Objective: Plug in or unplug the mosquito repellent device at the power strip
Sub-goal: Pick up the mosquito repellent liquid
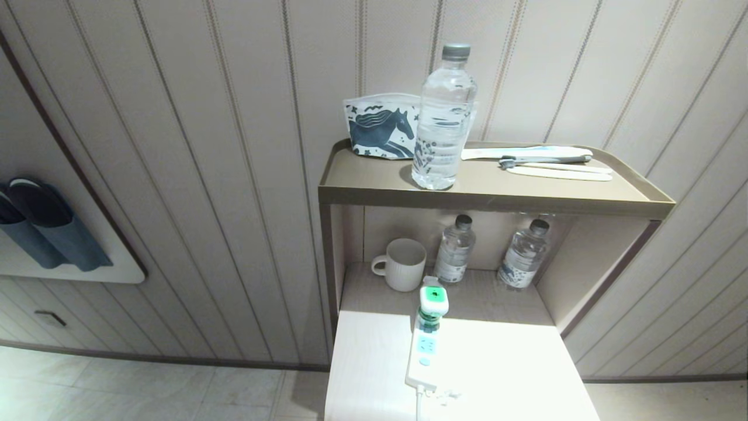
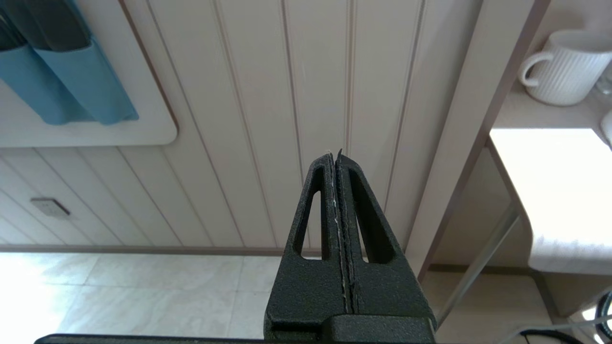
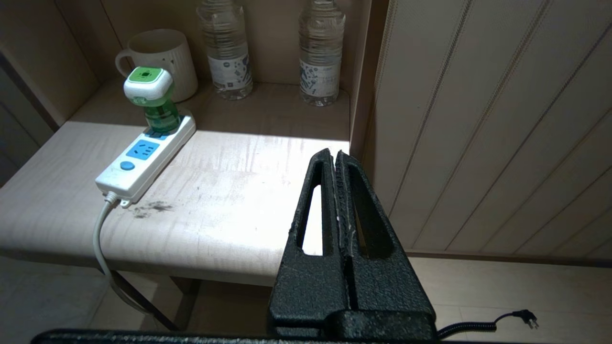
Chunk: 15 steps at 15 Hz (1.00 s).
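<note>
The worktop (image 1: pixel 502 362) fills the lower middle. The power strip (image 1: pixel 425 351) lies there, with the mosquito repellent device (image 1: pixel 433 304) plugged into its far end. Left tool (image 2: pixel 336 157) and right tool (image 3: pixel 333 157) are both pressed together, holding nothing.

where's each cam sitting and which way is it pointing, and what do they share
Head: high up, looking forward and down at the shelf unit with the repellent plugged into the power strip; no arms show.
Left wrist: behind the shut left gripper, facing the panelled wall, mug at the edge.
Right wrist: behind the shut right gripper, facing the tabletop, strip and bottles.
Shared: the mug is in all three; strip and repellent in head and right wrist.
</note>
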Available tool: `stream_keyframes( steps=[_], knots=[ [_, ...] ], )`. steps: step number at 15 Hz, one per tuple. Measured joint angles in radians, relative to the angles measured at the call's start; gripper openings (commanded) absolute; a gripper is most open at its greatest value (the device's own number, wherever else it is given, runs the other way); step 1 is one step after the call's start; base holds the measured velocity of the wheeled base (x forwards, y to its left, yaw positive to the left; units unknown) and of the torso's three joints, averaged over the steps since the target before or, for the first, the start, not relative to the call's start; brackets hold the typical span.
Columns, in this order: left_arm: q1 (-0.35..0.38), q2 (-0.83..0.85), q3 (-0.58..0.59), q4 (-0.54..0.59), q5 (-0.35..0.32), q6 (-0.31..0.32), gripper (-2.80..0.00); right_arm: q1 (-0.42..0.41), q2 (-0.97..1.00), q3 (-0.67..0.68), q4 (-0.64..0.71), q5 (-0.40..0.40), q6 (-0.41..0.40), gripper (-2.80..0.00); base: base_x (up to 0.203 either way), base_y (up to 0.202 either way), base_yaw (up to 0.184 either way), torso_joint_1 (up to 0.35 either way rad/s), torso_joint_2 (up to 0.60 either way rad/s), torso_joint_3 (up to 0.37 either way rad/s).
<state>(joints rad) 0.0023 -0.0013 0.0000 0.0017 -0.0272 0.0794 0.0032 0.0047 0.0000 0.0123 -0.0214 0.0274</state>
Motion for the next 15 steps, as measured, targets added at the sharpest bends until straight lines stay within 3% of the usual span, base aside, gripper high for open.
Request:
stream_keyframes(
  steps=[6,15],
  knots=[
    [0.0,0.0,0.0,0.0,0.0,0.0,-2.8,0.001,0.0,0.0,0.0,0.0,0.0,-2.8,0.0,0.0,0.0,-0.177,0.38,0.201],
    [0.0,0.0,0.0,0.0,0.0,0.0,-2.8,0.0,0.0,0.0,0.0,0.0,0.0,-2.8,0.0,0.0,0.0,-0.244,0.54,0.292]
  ],
)
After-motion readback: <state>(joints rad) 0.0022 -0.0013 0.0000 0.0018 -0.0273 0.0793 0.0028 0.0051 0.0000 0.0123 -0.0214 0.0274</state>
